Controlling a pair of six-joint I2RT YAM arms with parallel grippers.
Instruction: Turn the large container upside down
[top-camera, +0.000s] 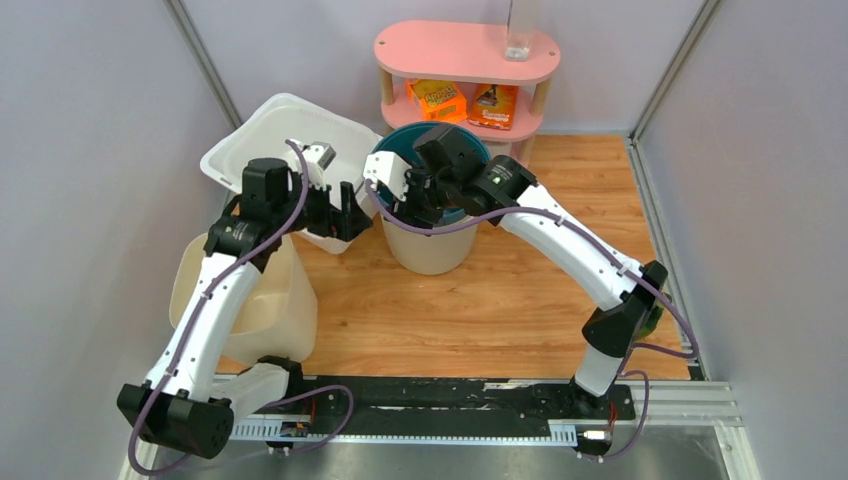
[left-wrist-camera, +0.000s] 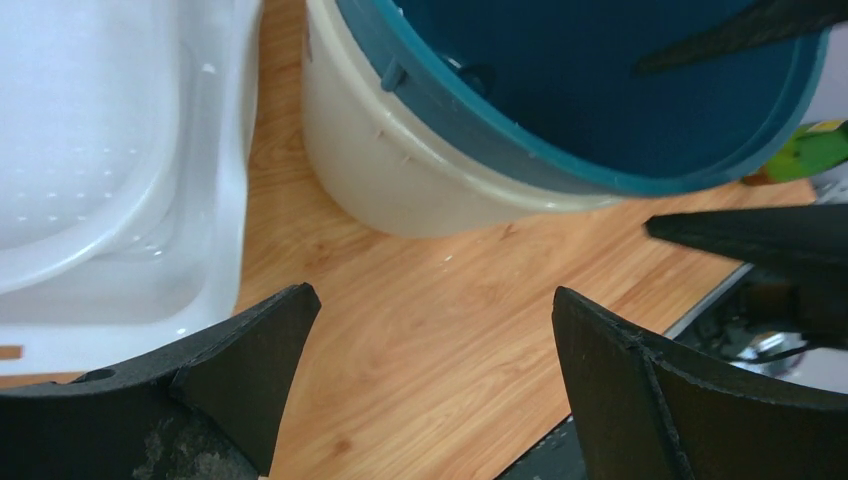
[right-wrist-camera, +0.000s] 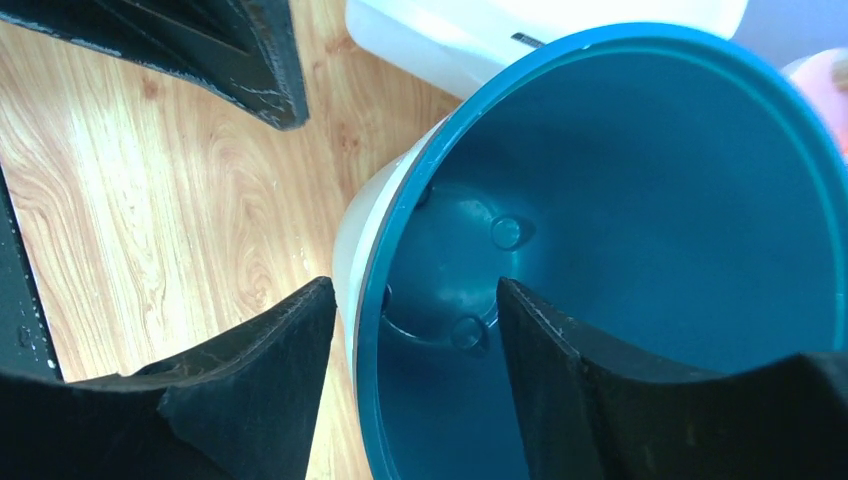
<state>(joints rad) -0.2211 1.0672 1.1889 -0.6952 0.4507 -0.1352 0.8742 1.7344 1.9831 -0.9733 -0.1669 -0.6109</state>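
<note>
**Q:** Where does the bucket (top-camera: 430, 250) stand?

**A:** Upright on the bench (top-camera: 500, 300), mid-frame, its teal mouth facing the ceiling, just beside a tilted white tub (top-camera: 270, 130). Nothing of the turn shows yet.

**Q:** And the right pincer (right-wrist-camera: 415, 340)?

**A:** Open and astride the bucket's rim. One finger hangs inside the teal hollow and the other outside by the cream wall (a gap shows on either side of the rim, so no clamp).

**Q:** The left pincer (left-wrist-camera: 430, 340)?

**A:** Spread wide with nothing in it, high over bare wood close to the bucket's rim.

**Q:** So what is done?

**A:** By my reading, only the approach. Still to do: close on the rim, tip or lift, roll the bucket over and set it mouth-down.

**Q:** Is there room for that?

**A:** It looks tight on the left, where the tub crowds in. Open wood lies to the right and front.
</note>
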